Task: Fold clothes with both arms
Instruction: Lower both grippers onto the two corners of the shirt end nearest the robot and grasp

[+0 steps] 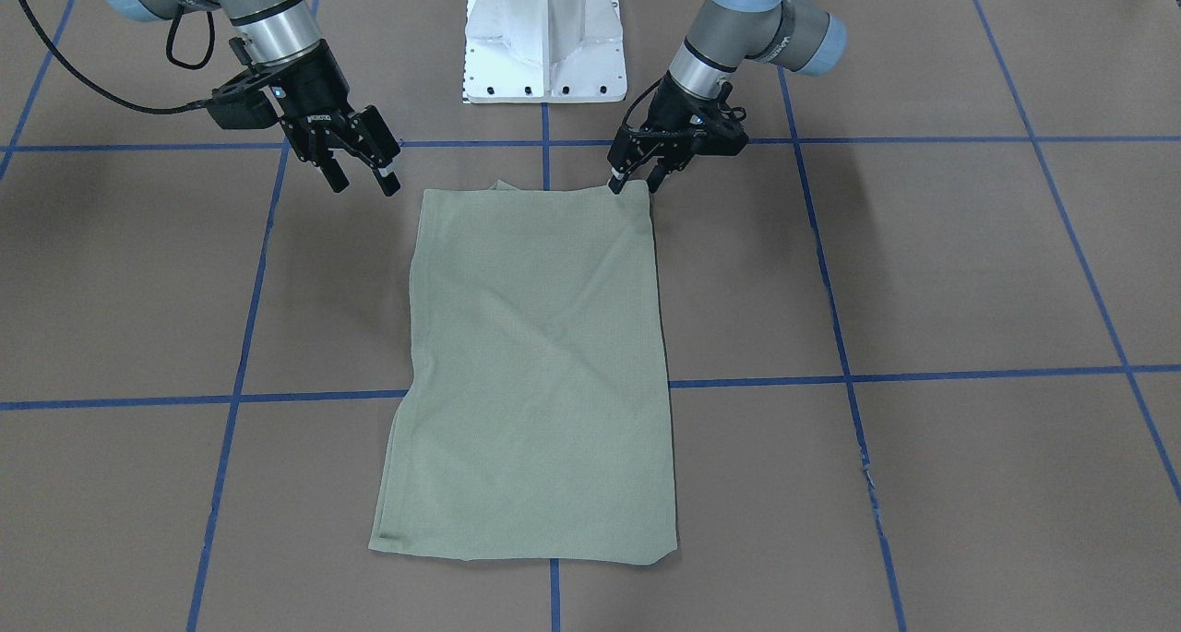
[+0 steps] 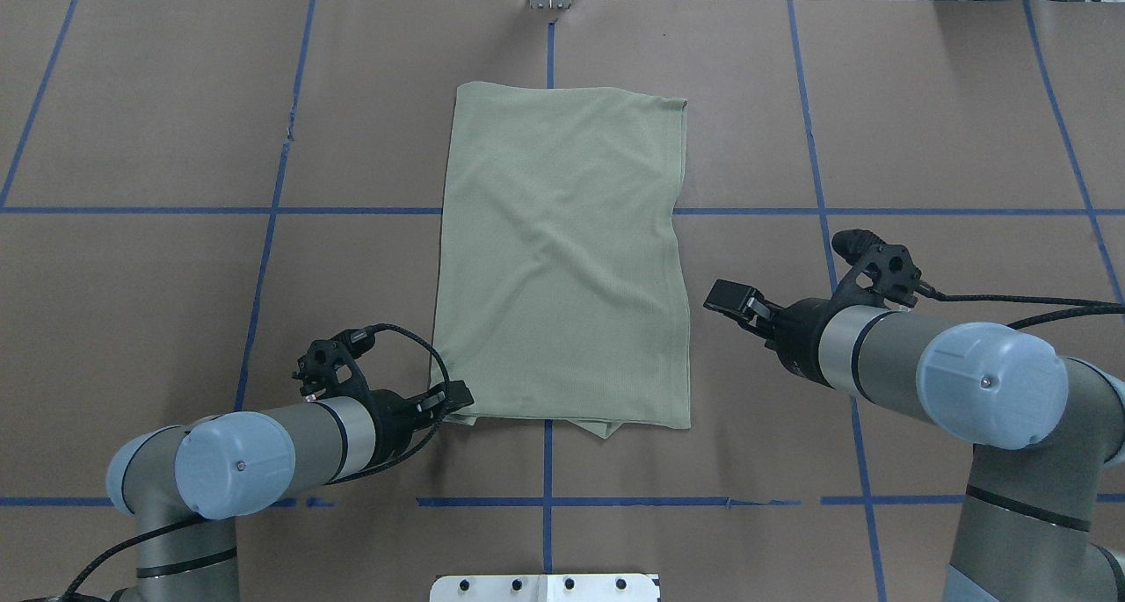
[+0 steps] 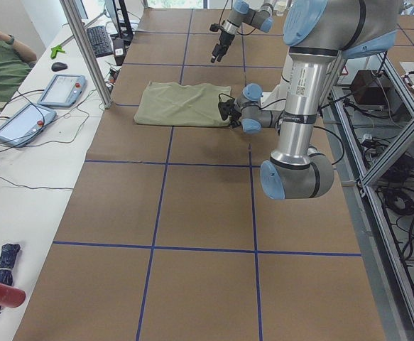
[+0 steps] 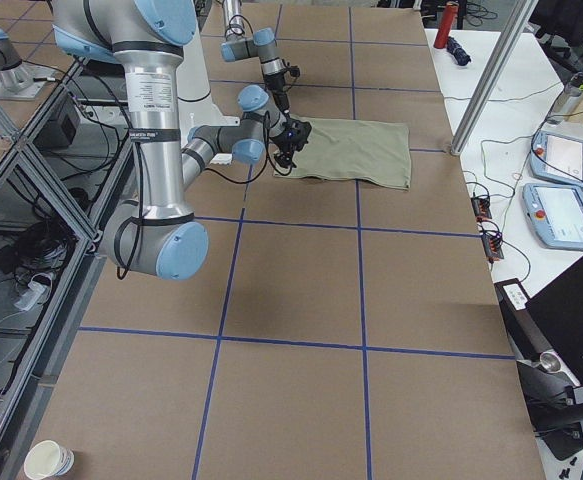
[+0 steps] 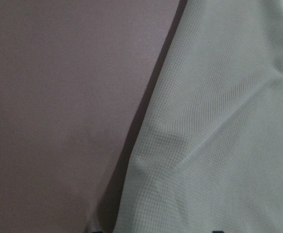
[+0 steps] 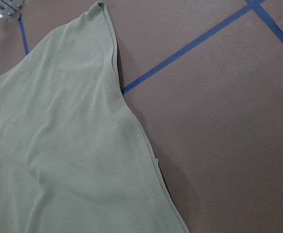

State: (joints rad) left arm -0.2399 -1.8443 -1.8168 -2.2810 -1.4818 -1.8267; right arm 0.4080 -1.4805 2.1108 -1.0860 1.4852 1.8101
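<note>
Counter (image 1: pixel 923 272): brown covering with a blue tape grid; white pedestal base (image 1: pixel 544 51) at the robot's edge
Room: white side bench (image 3: pixel 22 192) along the counter; on it two teach pendants (image 3: pixel 63 89) and a keyboard (image 3: pixel 99 40)
Shirt (image 1: pixel 535 374): sage-green, folded into a flat rectangle mid-counter
Left claw (image 1: pixel 634 185): fingers apart — astride the shirt's corner nearest the robot
Right claw (image 1: pixel 364 178): fingers apart — above bare counter, just beside the other near corner

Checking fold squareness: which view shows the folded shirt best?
Exterior front-facing: the shirt appears largest, every edge visible, with the left gripper at one corner. Overhead shows it whole but smaller; side views, small and oblique; wrist views, only patches.
</note>
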